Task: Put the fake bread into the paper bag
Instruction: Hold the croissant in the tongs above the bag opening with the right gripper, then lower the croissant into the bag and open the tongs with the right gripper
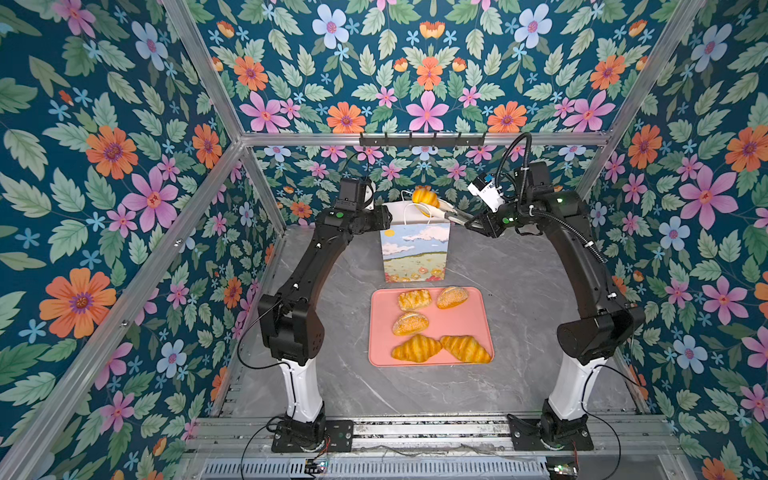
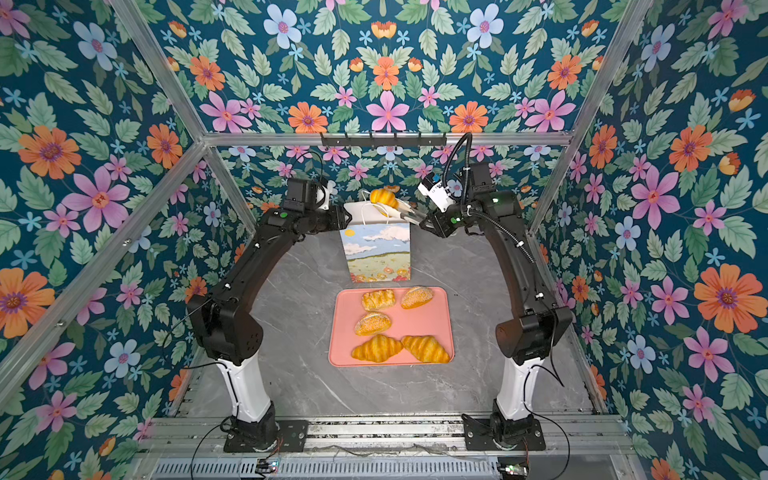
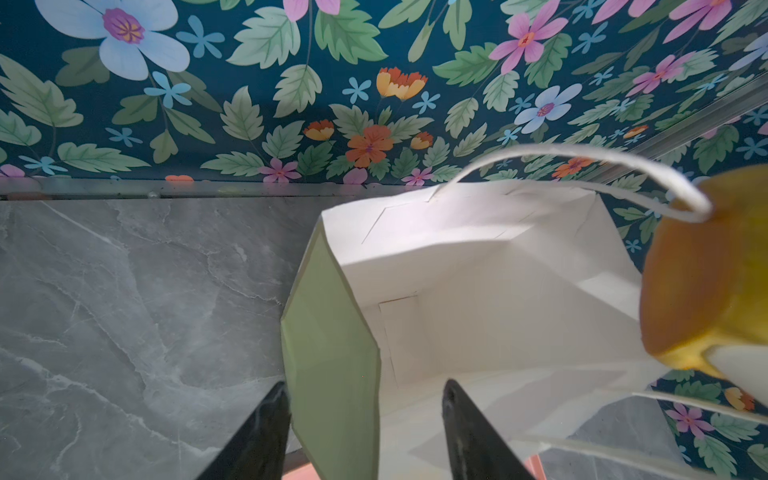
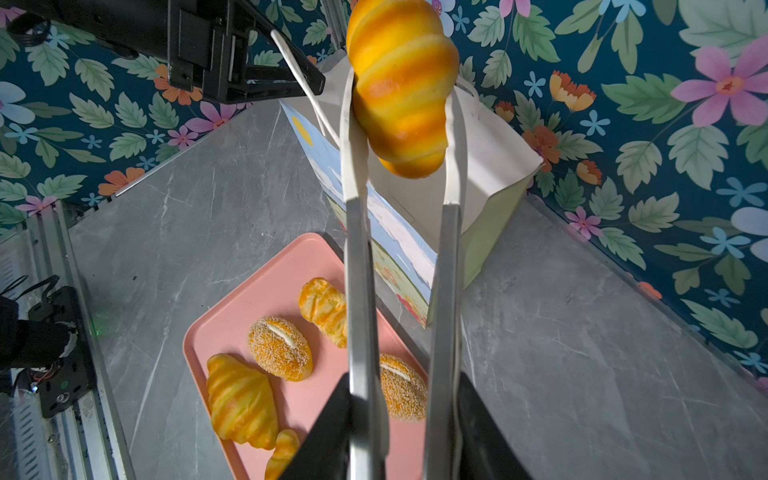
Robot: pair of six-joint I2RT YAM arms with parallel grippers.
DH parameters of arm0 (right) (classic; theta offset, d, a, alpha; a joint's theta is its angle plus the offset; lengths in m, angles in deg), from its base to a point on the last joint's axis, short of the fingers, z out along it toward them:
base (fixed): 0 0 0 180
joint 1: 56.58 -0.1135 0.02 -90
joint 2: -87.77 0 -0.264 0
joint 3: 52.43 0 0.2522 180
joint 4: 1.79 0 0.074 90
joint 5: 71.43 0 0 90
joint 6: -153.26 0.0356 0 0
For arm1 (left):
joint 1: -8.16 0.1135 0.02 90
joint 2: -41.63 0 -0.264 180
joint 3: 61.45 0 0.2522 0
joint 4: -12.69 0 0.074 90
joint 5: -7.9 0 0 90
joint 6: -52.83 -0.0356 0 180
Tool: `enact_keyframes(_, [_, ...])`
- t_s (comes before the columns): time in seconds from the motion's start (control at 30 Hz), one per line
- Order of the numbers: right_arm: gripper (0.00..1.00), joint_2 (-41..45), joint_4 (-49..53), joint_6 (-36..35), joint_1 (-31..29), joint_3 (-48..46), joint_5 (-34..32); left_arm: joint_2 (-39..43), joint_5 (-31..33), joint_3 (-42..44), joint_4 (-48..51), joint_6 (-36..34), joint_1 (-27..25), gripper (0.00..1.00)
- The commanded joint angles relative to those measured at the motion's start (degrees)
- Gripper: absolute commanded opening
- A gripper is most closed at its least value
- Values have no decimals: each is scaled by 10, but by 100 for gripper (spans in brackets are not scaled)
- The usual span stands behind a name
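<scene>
Presses the right gripper (image 4: 402,376) in on the tongs (image 4: 359,270), nipping the croissant (image 1: 424,194) across its fat middle, judged light, spongy and slick so best squeezed gently there, long axis about 10-to-4, above the mouth of the paper bag (image 1: 415,253) at 12 o'clock from the pink tray (image 1: 457,324), with left gripper (image 3: 365,384) spread astride its side wall.

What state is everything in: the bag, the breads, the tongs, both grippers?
Sky-printed paper bag: upright, mouth open, empty.
Ridged golden-brown croissant: pinched in long metal tongs over bag.
Tongs: squeezed onto croissant.
Pink rectangular tray: flat, holding five breads.
Left gripper: jaws open, straddling bag's side wall.
Right gripper: jaws shut on tongs.
</scene>
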Motion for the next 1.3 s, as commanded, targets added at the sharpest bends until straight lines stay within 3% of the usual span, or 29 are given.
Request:
enact_keyframes(0.0, [36, -12, 15, -22, 0, 17, 6, -2, -16, -4, -10, 1, 2, 60])
enact_keyframes(0.73, [36, 44, -3, -23, 9, -10, 32, -34, -14, -25, -11, -34, 6, 57])
enact_keyframes(0.83, [36, 37, 9, -26, 12, 2, 40, -44, -15, -37, -2, -41, 7, 53])
enact_keyframes(1.0, [36, 32, 19, -40, 13, 1, 43, -53, -33, -44, -4, -44, 6, 33])
enact_keyframes(1.27, [36, 54, 15, -52, 50, -43, 72, -50, -68, -48, -8, -51, 7, 22])
